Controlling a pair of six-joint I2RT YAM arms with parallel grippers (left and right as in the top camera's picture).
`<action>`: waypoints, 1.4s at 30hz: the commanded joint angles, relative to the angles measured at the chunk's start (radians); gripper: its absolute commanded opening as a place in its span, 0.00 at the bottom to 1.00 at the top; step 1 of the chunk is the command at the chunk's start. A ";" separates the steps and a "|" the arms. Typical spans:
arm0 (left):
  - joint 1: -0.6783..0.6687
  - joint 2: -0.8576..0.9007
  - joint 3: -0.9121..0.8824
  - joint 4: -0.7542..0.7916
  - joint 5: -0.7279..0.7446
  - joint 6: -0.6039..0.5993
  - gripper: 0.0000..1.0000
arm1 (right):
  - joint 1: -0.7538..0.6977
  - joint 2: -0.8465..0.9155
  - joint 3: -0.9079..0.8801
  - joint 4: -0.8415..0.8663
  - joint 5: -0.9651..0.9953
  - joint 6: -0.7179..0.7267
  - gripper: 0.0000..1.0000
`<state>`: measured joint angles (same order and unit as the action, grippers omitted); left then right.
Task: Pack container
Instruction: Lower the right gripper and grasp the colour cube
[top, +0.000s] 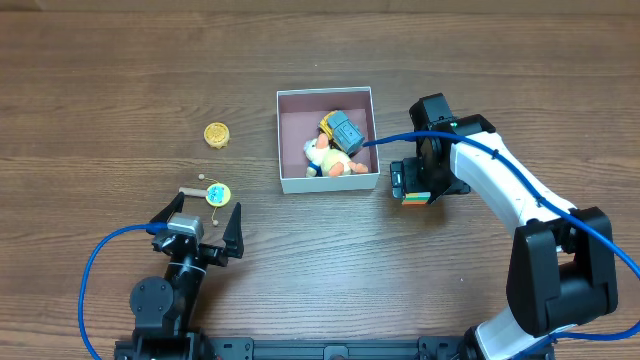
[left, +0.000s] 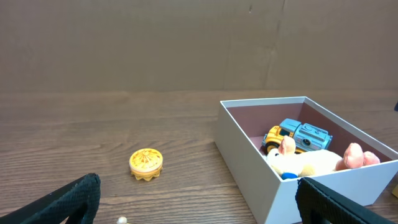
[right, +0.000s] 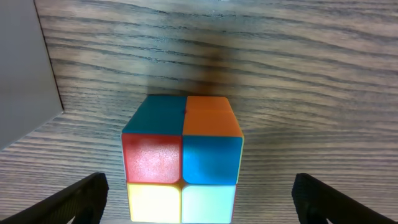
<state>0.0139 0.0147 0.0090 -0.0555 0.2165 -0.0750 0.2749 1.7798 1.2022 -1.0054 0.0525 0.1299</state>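
Observation:
The container (top: 328, 183) is a square white box with a mauve inside, at the table's middle. It holds a yellow-and-blue toy truck (top: 343, 128) and a plush toy (top: 322, 155). My right gripper (top: 413, 183) is open just right of the container, with its fingers either side of a multicoloured cube (top: 413, 199). In the right wrist view the cube (right: 181, 158) stands on the table between the wide-apart fingers (right: 199, 202), untouched. My left gripper (top: 200, 228) is open and empty near the front left. The left wrist view shows the container (left: 249, 162) ahead to the right.
A round yellow toy (top: 216, 134) lies left of the container and also shows in the left wrist view (left: 146, 163). A small blue-and-yellow disc toy on a stick (top: 216, 193) lies just ahead of my left gripper. The container's wall (right: 25, 74) stands left of the cube.

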 joint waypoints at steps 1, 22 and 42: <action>0.005 -0.009 -0.004 0.001 0.001 -0.007 1.00 | -0.001 0.003 -0.005 0.014 0.005 -0.003 0.96; 0.005 -0.009 -0.004 0.001 0.001 -0.007 1.00 | -0.001 0.014 -0.005 0.031 -0.028 -0.004 0.82; 0.005 -0.009 -0.004 0.001 0.001 -0.008 1.00 | -0.001 0.014 -0.005 0.028 -0.028 -0.004 0.65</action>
<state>0.0139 0.0147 0.0090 -0.0555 0.2169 -0.0750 0.2749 1.7893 1.2022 -0.9806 0.0292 0.1272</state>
